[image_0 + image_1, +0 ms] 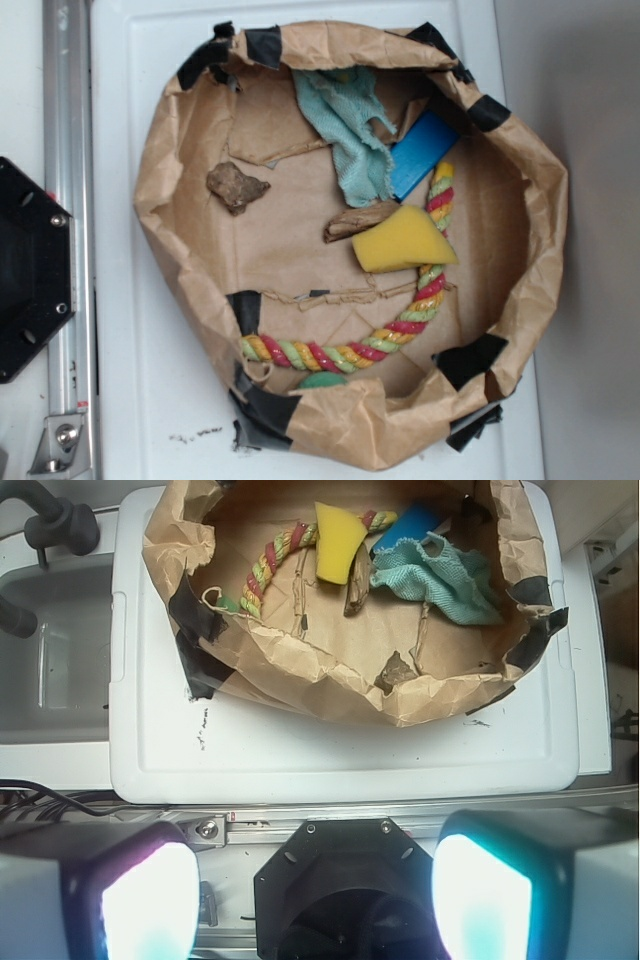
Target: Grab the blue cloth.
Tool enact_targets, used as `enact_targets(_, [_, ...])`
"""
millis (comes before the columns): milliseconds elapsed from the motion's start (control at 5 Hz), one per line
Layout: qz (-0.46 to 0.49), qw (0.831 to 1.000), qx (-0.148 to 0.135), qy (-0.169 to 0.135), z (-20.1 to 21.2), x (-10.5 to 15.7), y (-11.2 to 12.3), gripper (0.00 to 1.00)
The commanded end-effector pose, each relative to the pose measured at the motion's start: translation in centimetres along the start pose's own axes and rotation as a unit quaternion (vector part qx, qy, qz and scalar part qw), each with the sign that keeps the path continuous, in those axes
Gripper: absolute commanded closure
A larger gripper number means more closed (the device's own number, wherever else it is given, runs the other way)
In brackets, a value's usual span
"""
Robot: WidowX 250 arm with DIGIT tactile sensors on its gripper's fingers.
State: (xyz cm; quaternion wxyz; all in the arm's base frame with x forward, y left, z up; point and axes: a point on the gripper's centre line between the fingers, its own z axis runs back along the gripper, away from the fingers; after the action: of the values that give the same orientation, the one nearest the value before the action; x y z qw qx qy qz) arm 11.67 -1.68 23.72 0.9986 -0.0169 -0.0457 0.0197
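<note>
The pale teal, wrinkled terry cloth lies inside the crumpled brown paper basin with black tape patches, which sits on a white plastic tray; in the exterior view the cloth is in the upper middle of the basin, its long axis running from the far rim down toward the centre, its lower end just beside the bright blue rigid rectangular block and near a short brown piece of bark or wood; the yellow wedge-shaped sponge sits just below that, touching a striped red, yellow and green rope that curves along the near right side; a brown rock-like lump lies well apart to the left. In the wrist view the gripper shows two pale pads spread wide apart with nothing between them, so I judge it empty and ready; it hangs outside the basin, beyond the near rim, with the cloth ahead and off to the right; there the cloth's long axis runs roughly left to right. The coming move, as I judge it, turns on carrying the gripper forward over the paper rim and rightward, then closing across the cloth's narrow width, clear of the blue block.
</note>
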Motion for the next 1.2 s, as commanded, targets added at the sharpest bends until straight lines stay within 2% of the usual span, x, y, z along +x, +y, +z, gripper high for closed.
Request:
enact_targets(0, [0.000, 1.000, 0.000, 0.000, 0.0, 0.0, 0.0, 0.00])
enact_targets(200, [0.114, 0.992, 0.030, 0.050, -5.3, 4.7, 4.0, 0.00])
enact_targets(400, [0.187, 0.979, 0.053, 0.060, -10.6, 8.5, 6.5, 0.00])
enact_targets(600, [0.284, 0.955, 0.076, 0.037, -15.6, 12.5, 6.3, 0.00])
enact_targets(800, [0.399, 0.915, 0.055, -0.010, -19.8, 17.2, 4.9, 0.00])
enact_targets(1000, [0.509, 0.858, 0.058, -0.042, -20.9, 20.1, 4.8, 0.00])
